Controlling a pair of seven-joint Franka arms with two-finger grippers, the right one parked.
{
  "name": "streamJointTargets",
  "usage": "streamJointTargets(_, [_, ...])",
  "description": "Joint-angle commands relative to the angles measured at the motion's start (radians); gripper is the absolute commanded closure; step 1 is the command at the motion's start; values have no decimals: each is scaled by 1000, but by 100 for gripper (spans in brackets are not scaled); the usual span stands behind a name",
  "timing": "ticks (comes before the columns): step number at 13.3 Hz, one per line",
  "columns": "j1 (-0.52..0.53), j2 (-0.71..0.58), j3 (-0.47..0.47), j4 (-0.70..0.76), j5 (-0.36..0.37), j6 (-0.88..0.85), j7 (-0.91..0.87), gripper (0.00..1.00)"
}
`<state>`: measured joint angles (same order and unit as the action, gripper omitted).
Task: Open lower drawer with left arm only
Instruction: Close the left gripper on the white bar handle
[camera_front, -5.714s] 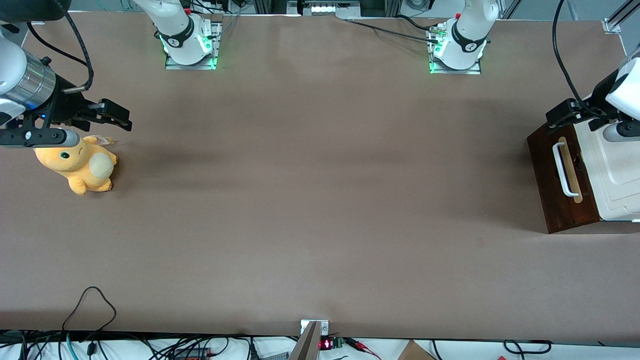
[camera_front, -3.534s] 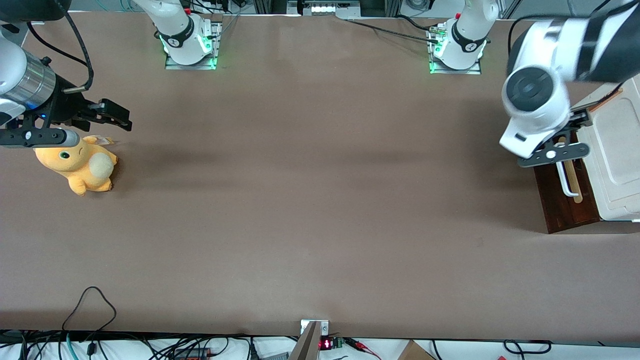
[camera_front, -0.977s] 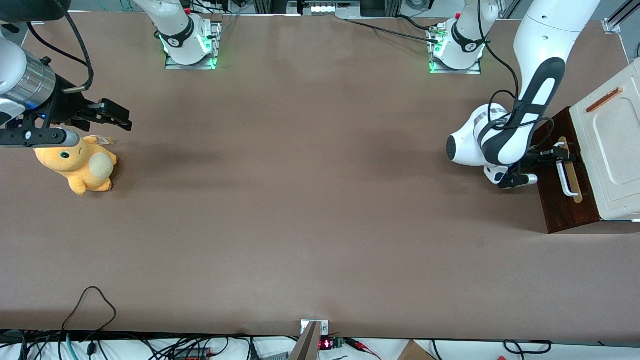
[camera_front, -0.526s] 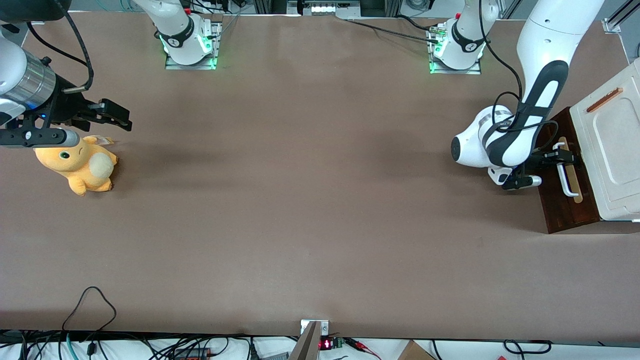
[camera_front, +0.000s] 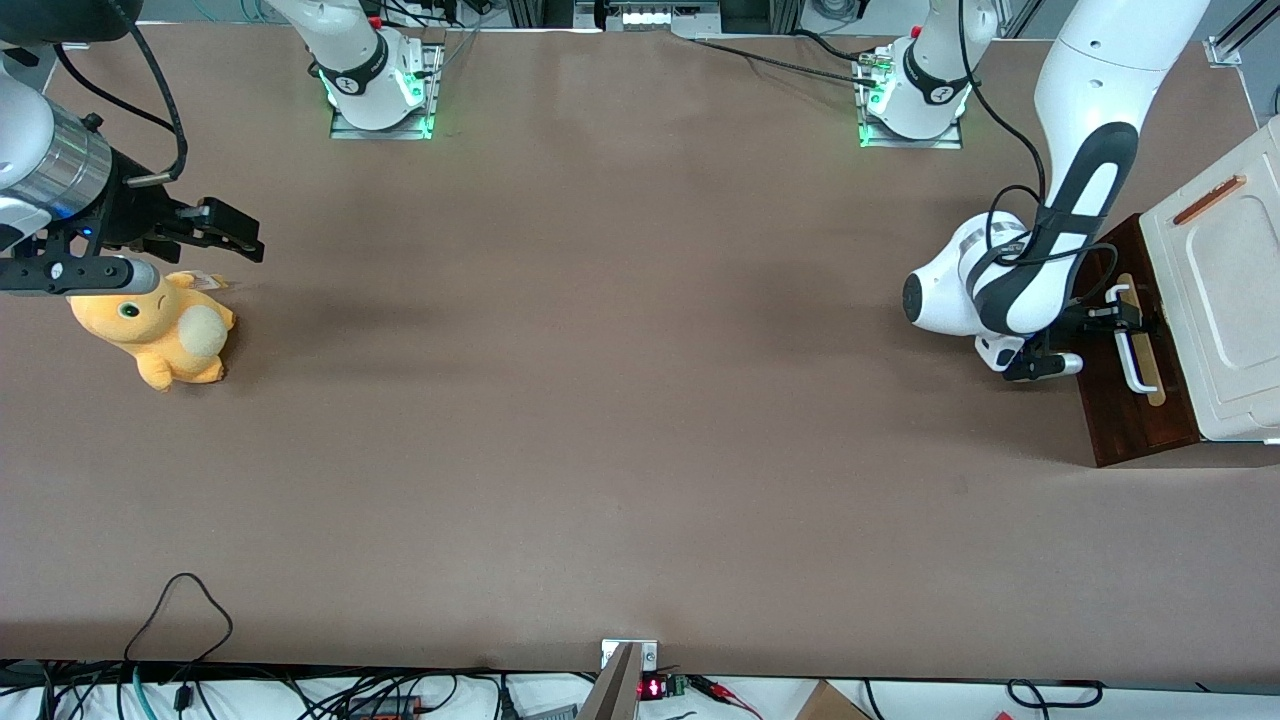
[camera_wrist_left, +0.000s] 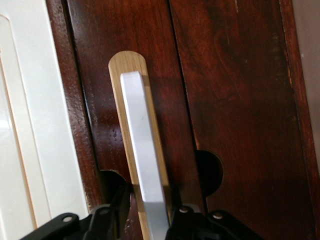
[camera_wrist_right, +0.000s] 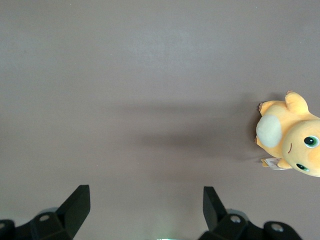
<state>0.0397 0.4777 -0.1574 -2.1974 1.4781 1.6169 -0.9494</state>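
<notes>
Your gripper (camera_wrist_left: 150, 220) sits at the drawer (camera_front: 1125, 400) front, fingers (camera_wrist_left: 112, 215) straddling the handle (camera_wrist_left: 145, 170); grip contact cannot be confirmed.

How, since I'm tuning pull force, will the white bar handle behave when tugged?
The white bar handle looks rigid, unlikely to flex. Its smooth finish might let the black hand, open astride one end, slip. The dark brown wooden drawer front looks solid, likely needing a firm pull.

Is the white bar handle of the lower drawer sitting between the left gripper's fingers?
Yes, the white bar handle runs between the fingers of the left gripper.
</notes>
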Motion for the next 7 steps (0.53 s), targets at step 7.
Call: streamJointTargets(7, [-1,4,6,12,5,91,11,100])
